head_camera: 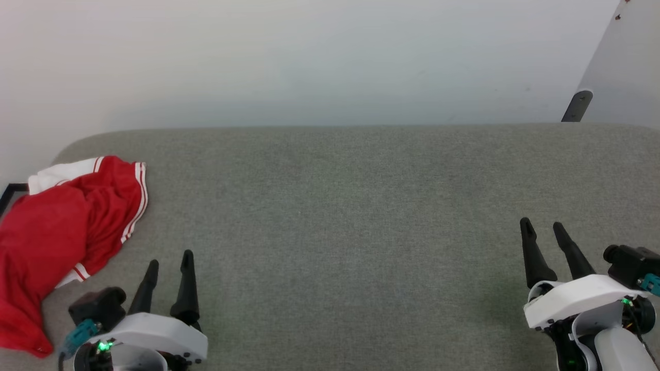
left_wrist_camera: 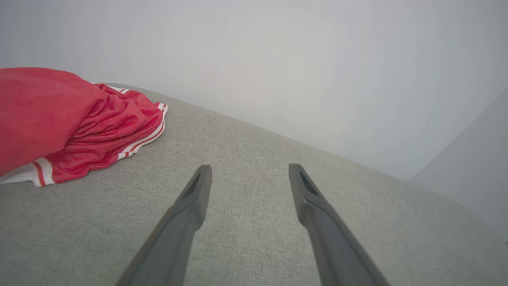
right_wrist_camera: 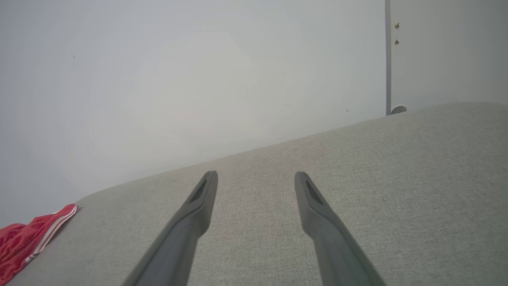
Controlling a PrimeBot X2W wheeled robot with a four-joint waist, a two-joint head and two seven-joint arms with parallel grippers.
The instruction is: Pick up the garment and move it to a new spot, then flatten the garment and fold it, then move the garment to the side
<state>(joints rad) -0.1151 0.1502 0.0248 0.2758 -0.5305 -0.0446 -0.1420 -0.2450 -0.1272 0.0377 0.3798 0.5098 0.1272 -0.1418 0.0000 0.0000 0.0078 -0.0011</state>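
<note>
Crumpled red fabric garment (head_camera: 62, 226) with white striped trim at left edge of grey cloth-covered table (head_camera: 335, 206). Left gripper (head_camera: 170, 259), right gripper (head_camera: 541, 224) near front corners: spread wide, grasping nothing.

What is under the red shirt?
The red shirt lies bunched up on the grey cloth surface, which shows beside it. Anything beneath its folds is covered, so I cannot tell.

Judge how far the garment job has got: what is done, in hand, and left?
Done: nothing visible; the garment lies crumpled at the left edge of the grey surface. In hand: nothing; the left end effector and right end effector are open and empty. Left: picking up, moving, flattening, folding, setting aside.
</note>
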